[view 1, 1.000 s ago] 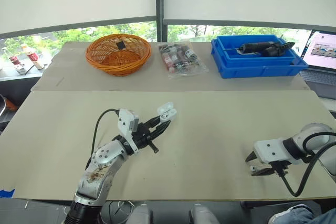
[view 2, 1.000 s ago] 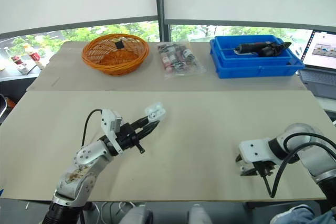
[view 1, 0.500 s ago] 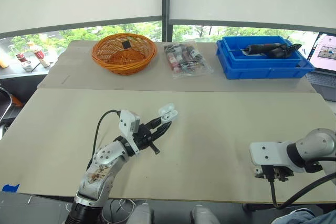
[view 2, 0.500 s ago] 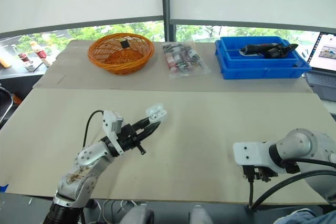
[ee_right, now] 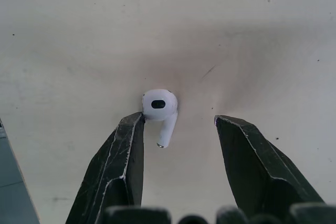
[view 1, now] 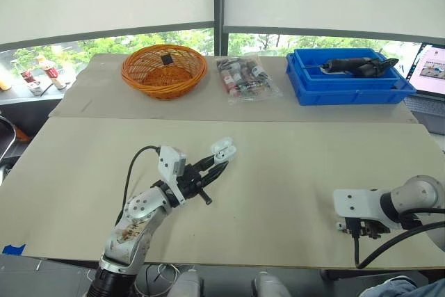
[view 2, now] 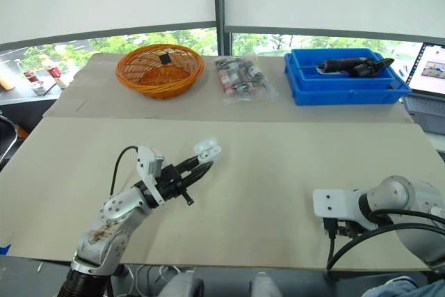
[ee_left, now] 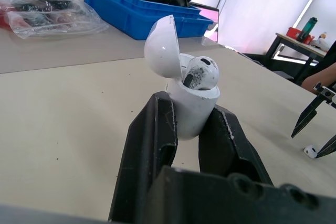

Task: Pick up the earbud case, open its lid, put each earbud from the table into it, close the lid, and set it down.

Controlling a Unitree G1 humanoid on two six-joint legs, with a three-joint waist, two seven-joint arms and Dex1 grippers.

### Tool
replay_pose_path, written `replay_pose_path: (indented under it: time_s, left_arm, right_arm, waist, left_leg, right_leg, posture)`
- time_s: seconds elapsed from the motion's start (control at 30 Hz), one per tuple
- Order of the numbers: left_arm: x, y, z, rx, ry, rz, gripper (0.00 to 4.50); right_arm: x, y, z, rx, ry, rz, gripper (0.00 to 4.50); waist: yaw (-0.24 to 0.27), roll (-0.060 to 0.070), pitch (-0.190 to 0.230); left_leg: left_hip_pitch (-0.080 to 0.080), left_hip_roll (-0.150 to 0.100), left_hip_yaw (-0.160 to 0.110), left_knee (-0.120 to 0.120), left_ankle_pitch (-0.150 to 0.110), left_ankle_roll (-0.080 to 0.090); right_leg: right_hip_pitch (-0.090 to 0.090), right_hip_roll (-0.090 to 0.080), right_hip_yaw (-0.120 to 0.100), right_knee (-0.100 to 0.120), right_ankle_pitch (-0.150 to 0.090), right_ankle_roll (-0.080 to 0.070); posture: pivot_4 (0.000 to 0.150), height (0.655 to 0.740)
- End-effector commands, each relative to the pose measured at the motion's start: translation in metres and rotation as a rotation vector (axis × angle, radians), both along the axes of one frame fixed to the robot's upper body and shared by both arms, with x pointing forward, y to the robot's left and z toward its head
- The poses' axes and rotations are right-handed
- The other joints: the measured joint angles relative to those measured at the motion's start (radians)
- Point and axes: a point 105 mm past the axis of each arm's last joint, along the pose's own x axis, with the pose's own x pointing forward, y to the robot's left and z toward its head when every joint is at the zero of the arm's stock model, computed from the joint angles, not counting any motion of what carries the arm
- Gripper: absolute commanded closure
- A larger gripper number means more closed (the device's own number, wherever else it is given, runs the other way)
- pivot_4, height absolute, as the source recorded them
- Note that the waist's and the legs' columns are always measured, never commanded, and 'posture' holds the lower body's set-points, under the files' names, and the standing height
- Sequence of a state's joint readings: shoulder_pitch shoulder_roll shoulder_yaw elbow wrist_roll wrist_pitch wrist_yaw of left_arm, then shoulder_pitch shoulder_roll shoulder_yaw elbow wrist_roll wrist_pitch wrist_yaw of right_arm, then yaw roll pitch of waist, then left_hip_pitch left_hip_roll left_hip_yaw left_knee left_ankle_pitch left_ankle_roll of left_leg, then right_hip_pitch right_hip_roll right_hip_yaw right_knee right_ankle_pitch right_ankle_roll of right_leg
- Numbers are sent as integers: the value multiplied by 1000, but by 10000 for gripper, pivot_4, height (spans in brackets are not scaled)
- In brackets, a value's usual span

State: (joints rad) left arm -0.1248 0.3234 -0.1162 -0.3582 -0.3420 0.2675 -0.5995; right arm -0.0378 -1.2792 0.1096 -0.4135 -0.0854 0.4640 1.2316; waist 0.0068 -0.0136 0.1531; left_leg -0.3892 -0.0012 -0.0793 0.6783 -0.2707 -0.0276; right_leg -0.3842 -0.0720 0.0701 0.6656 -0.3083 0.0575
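Note:
My left gripper (view 1: 217, 163) is shut on the white earbud case (view 1: 223, 149) and holds it above the middle-left of the table. The case's lid (ee_left: 161, 39) stands open, and one earbud (ee_left: 201, 72) sits in the case (ee_left: 190, 106). Near the front right edge my right gripper (ee_right: 179, 120) points down at the table, open, with the second white earbud (ee_right: 159, 106) lying between its fingers and touching one finger (ee_right: 125, 145). In the left wrist view that earbud (ee_left: 310, 151) lies under the right gripper's fingertips (ee_left: 315, 114).
Along the far side of the table stand an orange wicker basket (view 1: 164, 71), a clear bag of small bottles (view 1: 243, 78) and a blue bin (view 1: 350, 83) holding a black tool. A laptop (view 1: 431, 67) sits at the far right.
My right gripper has turned from a slant to pointing more steeply down over the earbud. The left gripper and the case have held still. The head view has shifted slightly.

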Motion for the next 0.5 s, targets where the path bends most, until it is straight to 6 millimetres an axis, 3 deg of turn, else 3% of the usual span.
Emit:
replay_pose_path:
  time_s: [0.03,0.5]
  left_arm:
    - [-2,-1,11,-11,-42,-6,39359]
    - [-1,-3,10,-13,-43,-10,39359]
  right_arm:
    - [-4,5,1,26,28,10,21282]
    - [-3,8,-3,68,76,3,21282]
  waist:
    - [0,0,0]
    - [-1,0,0]
  left_leg:
    - [0,0,0,0,0,0]
    - [0,0,0,0,0,0]
  right_leg:
    - [0,0,0,0,0,0]
    - [0,0,0,0,0,0]
  posture:
    - [1500,7400]
    - [1500,7400]
